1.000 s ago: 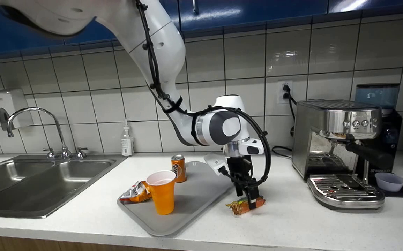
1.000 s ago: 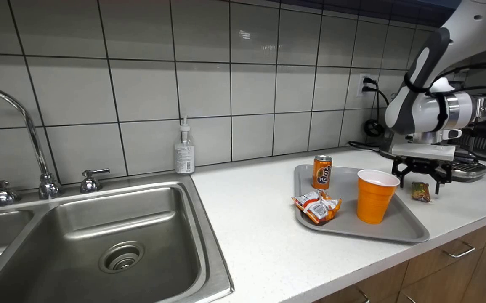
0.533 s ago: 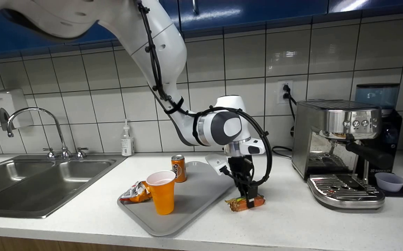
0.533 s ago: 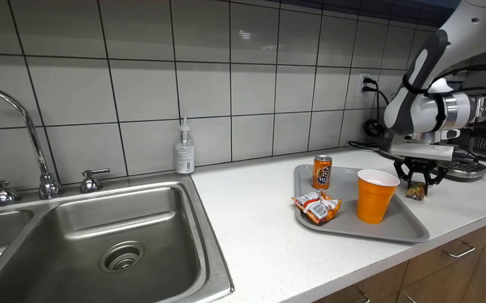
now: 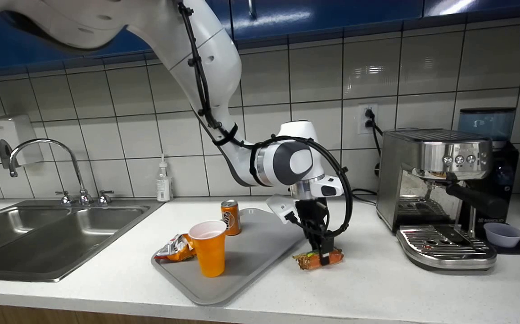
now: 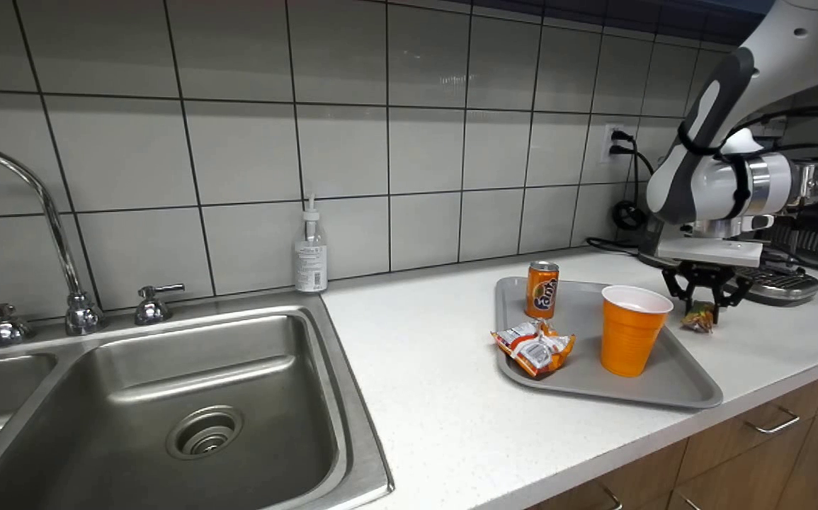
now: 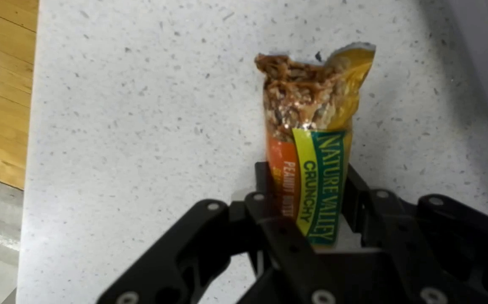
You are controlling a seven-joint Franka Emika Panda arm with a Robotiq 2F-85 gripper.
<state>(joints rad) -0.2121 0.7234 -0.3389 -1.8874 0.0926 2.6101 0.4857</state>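
tray (image 5: pixel 260 243): grey, left of gripper (image 7: pixel 307 185) in both exterior views, its edge near it; holds cup (image 5: pixel 210 252), can (image 6: pixel 542 292), bag (image 6: pixel 535 347)
cup: orange, pale inside, upright, left of gripper; bottom of inside hidden
can: orange, upright, left of gripper, behind cup in an exterior view
bag: orange and white, crumpled, lying at tray edge, farther from gripper than cup
sink (image 6: pixel 132 404): steel, two basins, well left of gripper, past tray
bowl (image 5: pixel 503 236): pale purple, right of gripper, well apart, beside coffee machine (image 5: pixel 422 162); contents can't be made out
bar (image 7: pixel 311 139): between gripper fingers (image 7: pixel 262 177), beside tray, on or just over counter (image 7: pixel 142 126), can't tell which
bar long axis: about level; runs up-down in wrist view, roughly left-right in an exterior view
bar ends: brown-and-yellow end points away from gripper in wrist view, toward tray side in an exterior view; opposite end pokes out past fingers
bar print: NATURE VALLEY, CRUNCHY, set along its length, facing up at gripper
gripper: pointing down, jaws partway apart by bar width, clamped on bar, one finger against each long side
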